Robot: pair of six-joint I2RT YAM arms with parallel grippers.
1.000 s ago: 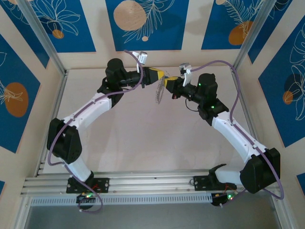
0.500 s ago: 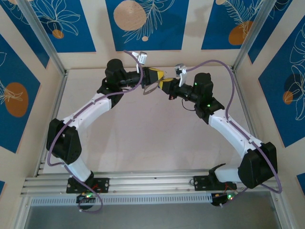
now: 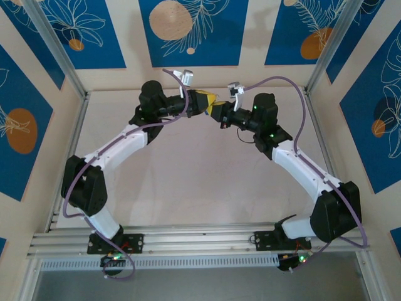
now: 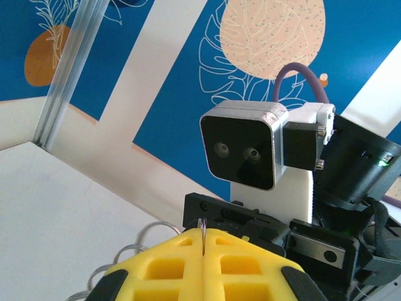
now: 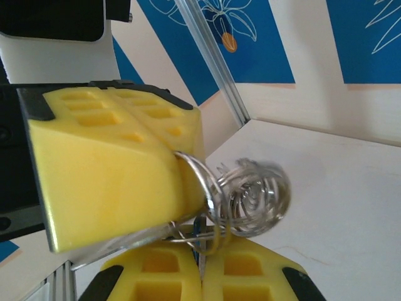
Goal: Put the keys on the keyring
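At 12 o'clock on the table (image 3: pixel 200 188), held above it: left gripper (image 3: pixel 204 101), yellow foam pads pressed together on one wire turn of the keyring (image 5: pixel 250 195). At 3 o'clock of those pads, hanging free: a bright silver bundle of thin coiled loops, slightly blurred. Looks light, springy, slick against foam, likely to swing and twist; best pinched on a single outer turn. Further right, tip to tip: right gripper (image 3: pixel 217 111), pads together, a thin dark sliver (image 5: pixel 198 227) entering the seam; key or wire, cannot tell.
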